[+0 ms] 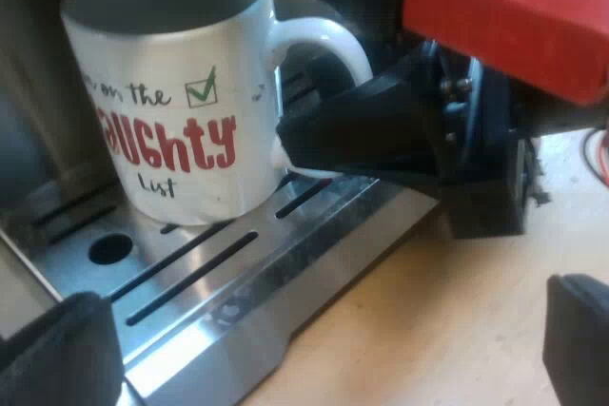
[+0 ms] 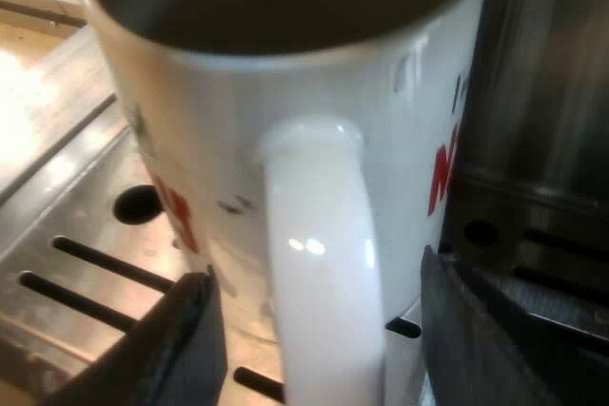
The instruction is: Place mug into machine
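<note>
- The mug [image 1: 171, 102] stands upright on the espresso machine's slotted steel drip tray [image 1: 219, 301], its base flat on the metal. It is white with red lettering and a green tick box on its side.
- From my right wrist view, my right gripper [image 2: 324, 349] straddles the mug's handle [image 2: 319, 254]. One black finger sits on each side with a gap showing on both sides, so the pincer is apart and not clamped on the handle.
- From my left wrist view, I see a black finger of that right gripper reaching in at the handle's lower part.
- My left gripper [image 1: 319, 358] hangs near the tray's outer edge, over the wooden tabletop [image 1: 419, 330]. Its fingers are spread wide and hold nothing.
- The red end of the holder's handle [image 1: 504, 16] juts out above the right gripper, higher than the mug's handle.
- A round hole [image 1: 109, 249] in the tray lies just beside the mug's base, among the long slots.
- The machine's steel front wall [image 2: 542, 73] rises close behind the mug.
</note>
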